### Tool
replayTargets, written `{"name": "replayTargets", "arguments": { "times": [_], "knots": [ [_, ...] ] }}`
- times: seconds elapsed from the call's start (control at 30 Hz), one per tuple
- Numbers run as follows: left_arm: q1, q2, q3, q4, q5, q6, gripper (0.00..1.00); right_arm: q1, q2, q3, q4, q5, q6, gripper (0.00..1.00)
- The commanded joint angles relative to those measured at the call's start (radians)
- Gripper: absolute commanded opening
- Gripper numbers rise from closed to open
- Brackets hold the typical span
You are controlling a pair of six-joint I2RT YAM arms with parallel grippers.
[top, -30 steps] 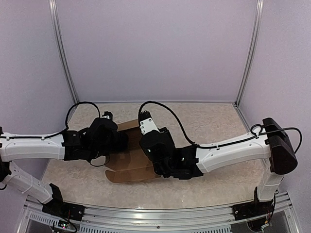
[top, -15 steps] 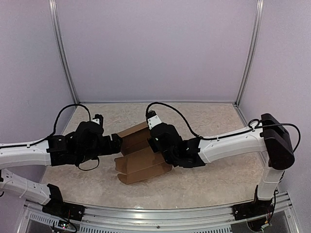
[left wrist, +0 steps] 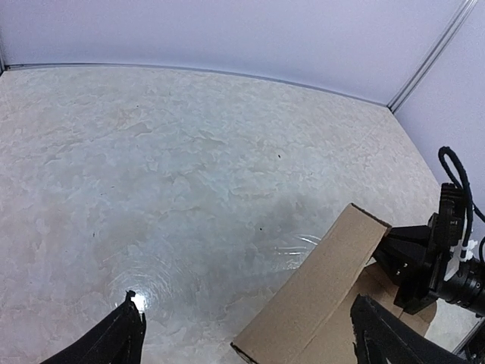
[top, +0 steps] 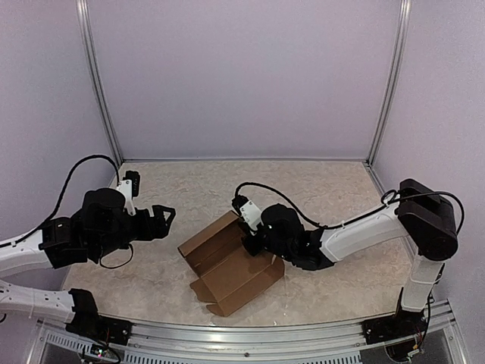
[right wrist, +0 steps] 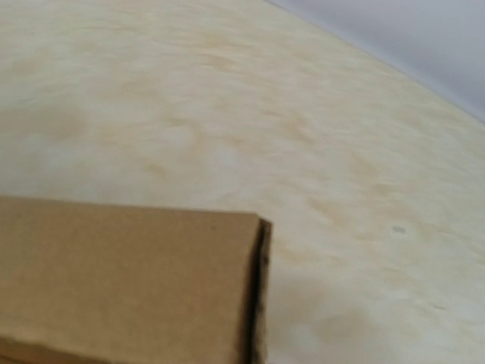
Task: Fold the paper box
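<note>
The paper box (top: pixel 231 269) is a plain brown cardboard piece, partly folded, lying at the table's middle front with one long panel raised. My right gripper (top: pixel 251 241) is at the box's far right end and seems shut on that panel's edge. Its fingers do not show in the right wrist view, where the panel (right wrist: pixel 121 280) fills the lower left. My left gripper (top: pixel 161 220) is open and empty, a short way left of the box and clear of it. In the left wrist view its fingertips (left wrist: pixel 127 334) frame the raised panel (left wrist: pixel 326 296).
The marbled beige tabletop (top: pixel 318 189) is enclosed by pale purple walls with metal corner posts (top: pixel 386 83). An aluminium rail (top: pixel 242 334) runs along the near edge. Cables loop off both arms above the table.
My left gripper has let go and drawn back to the left, open. My right gripper has lowered the box, turning it; the box now stands clear of the left arm.
</note>
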Motion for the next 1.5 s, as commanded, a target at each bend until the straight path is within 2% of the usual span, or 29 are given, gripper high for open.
{"name": "replayTargets", "arguments": {
  "times": [0.0,0.2,0.4,0.57,0.7,0.77,0.93,1.13,1.47],
  "knots": [
    [0.01,0.022,0.014,0.016,0.037,0.062,0.92,-0.008,-0.001,-0.042,0.217,-0.207,-0.065,0.0],
    [0.011,0.103,0.053,0.062,0.083,0.098,0.88,-0.02,0.063,-0.087,0.387,-0.368,-0.087,0.0],
    [0.012,0.181,0.094,0.119,0.159,0.133,0.78,-0.025,0.138,-0.083,0.461,-0.39,-0.085,0.0],
    [0.015,0.26,0.108,0.146,0.178,0.147,0.6,-0.027,0.192,-0.076,0.499,-0.39,-0.089,0.0],
    [0.027,0.325,0.105,0.178,0.228,0.145,0.34,-0.029,0.224,-0.074,0.511,-0.39,-0.084,0.0],
    [0.028,0.356,0.11,0.195,0.256,0.148,0.25,-0.031,0.238,-0.073,0.516,-0.391,-0.079,0.0],
    [0.027,0.435,0.121,0.216,0.317,0.148,0.08,-0.032,0.27,-0.079,0.546,-0.411,-0.071,0.0],
    [0.014,0.519,0.129,0.233,0.365,0.14,0.02,-0.034,0.306,-0.087,0.586,-0.408,-0.059,0.0],
    [-0.004,0.629,0.157,0.241,0.384,0.124,0.0,-0.034,0.353,-0.104,0.664,-0.421,-0.052,0.0]
  ]
}}
